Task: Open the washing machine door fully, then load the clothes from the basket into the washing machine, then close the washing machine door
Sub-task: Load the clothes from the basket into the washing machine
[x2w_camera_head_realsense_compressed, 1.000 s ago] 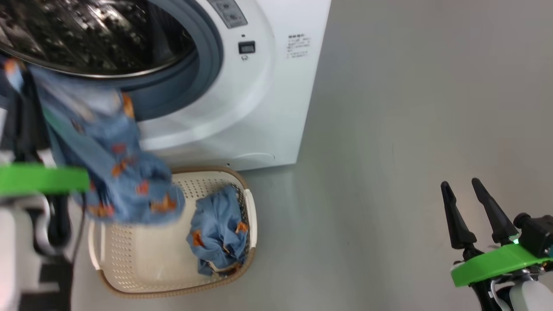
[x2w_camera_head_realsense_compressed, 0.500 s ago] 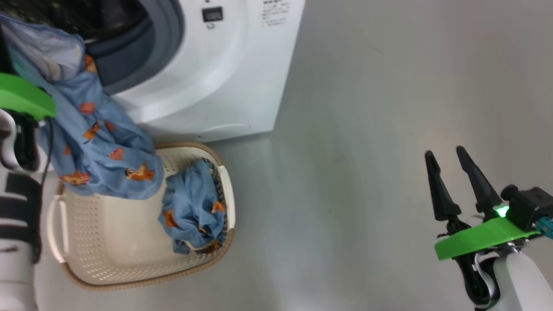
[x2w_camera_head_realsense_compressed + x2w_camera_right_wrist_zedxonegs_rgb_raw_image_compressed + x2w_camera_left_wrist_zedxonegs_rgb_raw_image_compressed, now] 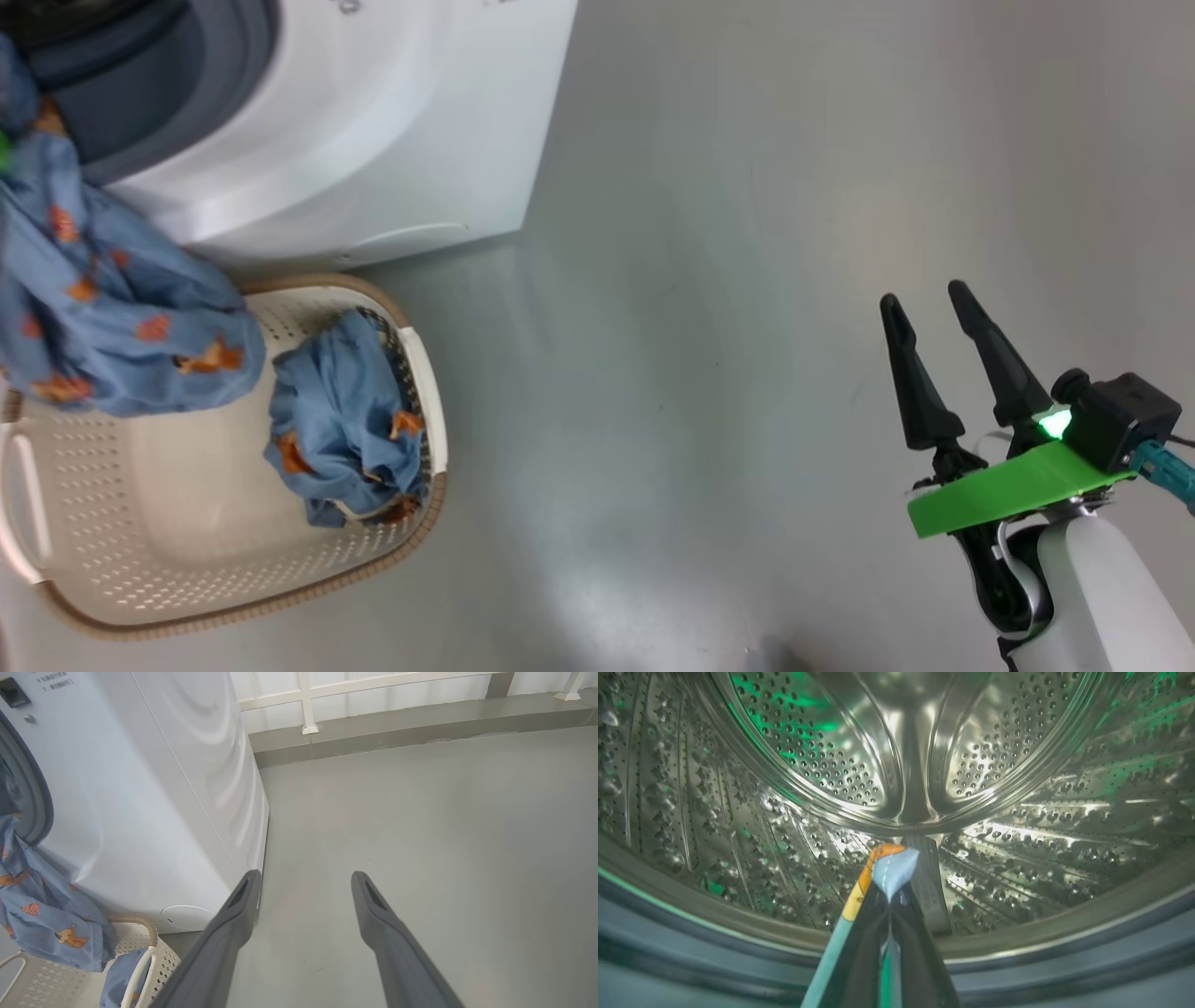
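Note:
One light-blue garment (image 3: 103,308) hangs from the washing machine's (image 3: 373,140) opening down over the basket (image 3: 187,560). My left gripper (image 3: 892,891) is shut on a corner of that garment (image 3: 894,870), just inside the gasket (image 3: 691,952) and facing the steel drum (image 3: 901,765). The second garment (image 3: 341,420) lies crumpled against the basket's right wall. My right gripper (image 3: 922,293) hangs open over bare floor, far right of the basket. In the right wrist view, the right gripper (image 3: 304,877) holds nothing, with the hanging garment (image 3: 42,919) at lower left. The door is out of view.
The basket stands on the grey floor (image 3: 709,280) right in front of the washer. A low grey ledge and white railing (image 3: 373,714) run along the far wall behind the machine's side panel (image 3: 140,788).
The head camera has swung, so the washer and basket slid left and up in the picture. The left arm carried the garment lower into the drum opening and left the head view. The right gripper stayed open.

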Robot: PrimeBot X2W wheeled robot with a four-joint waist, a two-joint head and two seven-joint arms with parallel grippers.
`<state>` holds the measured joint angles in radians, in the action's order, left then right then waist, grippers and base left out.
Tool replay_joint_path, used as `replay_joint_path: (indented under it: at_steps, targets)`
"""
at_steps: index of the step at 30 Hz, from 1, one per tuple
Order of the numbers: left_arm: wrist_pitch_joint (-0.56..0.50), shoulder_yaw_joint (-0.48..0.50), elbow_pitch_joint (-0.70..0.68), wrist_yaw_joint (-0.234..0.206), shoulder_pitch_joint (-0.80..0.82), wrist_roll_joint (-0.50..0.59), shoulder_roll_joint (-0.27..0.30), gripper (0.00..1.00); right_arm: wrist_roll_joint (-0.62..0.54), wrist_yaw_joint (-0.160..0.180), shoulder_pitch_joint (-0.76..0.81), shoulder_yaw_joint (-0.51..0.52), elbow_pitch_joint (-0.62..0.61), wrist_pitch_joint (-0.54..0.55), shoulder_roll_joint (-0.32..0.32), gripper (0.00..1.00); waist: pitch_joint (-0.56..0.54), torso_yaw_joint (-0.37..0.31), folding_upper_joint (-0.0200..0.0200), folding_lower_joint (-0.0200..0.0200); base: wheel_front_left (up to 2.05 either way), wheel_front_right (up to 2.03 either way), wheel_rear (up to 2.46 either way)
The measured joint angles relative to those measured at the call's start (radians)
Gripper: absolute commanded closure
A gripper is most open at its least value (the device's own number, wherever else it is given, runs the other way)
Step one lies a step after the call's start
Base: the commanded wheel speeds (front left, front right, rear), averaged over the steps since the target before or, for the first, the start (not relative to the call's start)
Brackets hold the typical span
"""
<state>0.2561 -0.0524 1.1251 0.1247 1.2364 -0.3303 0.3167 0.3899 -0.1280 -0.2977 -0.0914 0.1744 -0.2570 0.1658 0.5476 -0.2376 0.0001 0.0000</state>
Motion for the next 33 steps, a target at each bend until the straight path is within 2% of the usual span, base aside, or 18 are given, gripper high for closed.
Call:
replay_joint_path:
  at_steps: [2, 13, 16, 19, 20, 21, 22, 23, 33]
  targets:
    - [0.0, 0.001, -0.021, -0.008, 0.012, 0.005, 0.007, 1.0, 0.0, 0.0, -0.003, 0.0, -0.001, 0.0, 0.0, 0.0, 0.007, -0.003, 0.0, 0.0, 0.0, 0.0, 0.0]
    - [0.0, 0.082, -0.335, -0.051, 0.032, 0.095, 0.024, 1.0, 0.0, 0.0, -0.018, -0.002, -0.008, 0.0, -0.013, 0.0, 0.058, -0.022, 0.0, 0.0, 0.0, 0.0, 0.0]
    - [0.001, 0.095, -0.299, -0.049, 0.017, 0.1, 0.019, 1.0, 0.0, 0.0, -0.028, -0.005, -0.007, 0.0, -0.016, 0.0, 0.061, -0.023, 0.0, 0.0, 0.0, 0.0, 0.0]
    - [0.0, 0.094, -0.197, -0.04, -0.006, 0.107, 0.012, 0.98, 0.0, 0.0, -0.031, -0.006, -0.006, 0.0, -0.016, 0.0, 0.06, -0.021, 0.0, 0.0, 0.0, 0.0, 0.0]
    - [0.001, 0.094, -0.171, -0.039, -0.007, 0.107, 0.011, 0.73, 0.0, 0.0, -0.031, -0.006, -0.006, 0.0, -0.016, 0.0, 0.06, -0.02, 0.0, 0.0, 0.0, 0.0, 0.0]
    - [0.0, 0.091, -0.141, -0.034, -0.006, 0.107, 0.012, 0.43, 0.0, 0.0, -0.031, -0.006, -0.005, 0.0, -0.017, 0.0, 0.059, -0.019, 0.0, 0.0, 0.0, 0.0, 0.0]
    - [0.0, 0.084, -0.123, -0.031, -0.005, 0.115, 0.012, 0.05, 0.0, 0.0, -0.031, -0.006, -0.005, 0.0, -0.017, 0.0, 0.058, -0.017, 0.0, -0.0001, 0.0, 0.0, 0.0]
    - [0.0, 0.079, -0.107, -0.03, -0.002, 0.12, 0.012, 0.0, 0.0, 0.0, -0.031, -0.006, -0.005, 0.0, -0.017, 0.0, 0.058, -0.016, 0.0, 0.0, 0.0, 0.0, 0.0]
    - [0.0, 0.063, 0.009, -0.014, 0.046, 0.122, 0.008, 0.0, 0.0, 0.0, -0.036, -0.007, 0.0, 0.0, -0.017, 0.0, 0.056, -0.003, 0.0, 0.0, 0.0, 0.0, 0.0]
